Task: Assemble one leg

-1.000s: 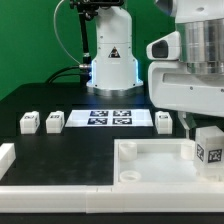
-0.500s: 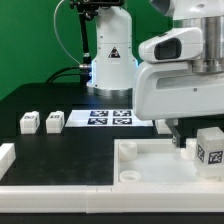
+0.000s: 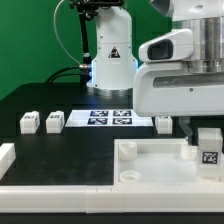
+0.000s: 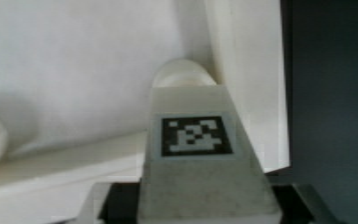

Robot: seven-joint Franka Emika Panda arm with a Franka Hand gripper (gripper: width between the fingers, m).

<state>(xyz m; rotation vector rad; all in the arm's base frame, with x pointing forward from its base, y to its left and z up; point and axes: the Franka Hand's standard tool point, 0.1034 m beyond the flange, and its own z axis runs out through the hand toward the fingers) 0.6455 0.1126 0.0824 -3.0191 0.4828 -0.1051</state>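
Scanning from the exterior view's left, I see a first spare (image 3: 28, 122) and second spare (image 3: 55, 120) side by side on the black table (image 3: 20, 100). Next come the marker board (image 3: 110, 118) and a third spare (image 3: 163, 123), all parked clear of the tray (image 3: 150, 150). Far right, the gripper (image 3: 207, 133) is clamped on the leg (image 3: 209, 150), held upright at the tray's right corner, presumably so it goes straight into a socket. I can't tell whether it's seated.
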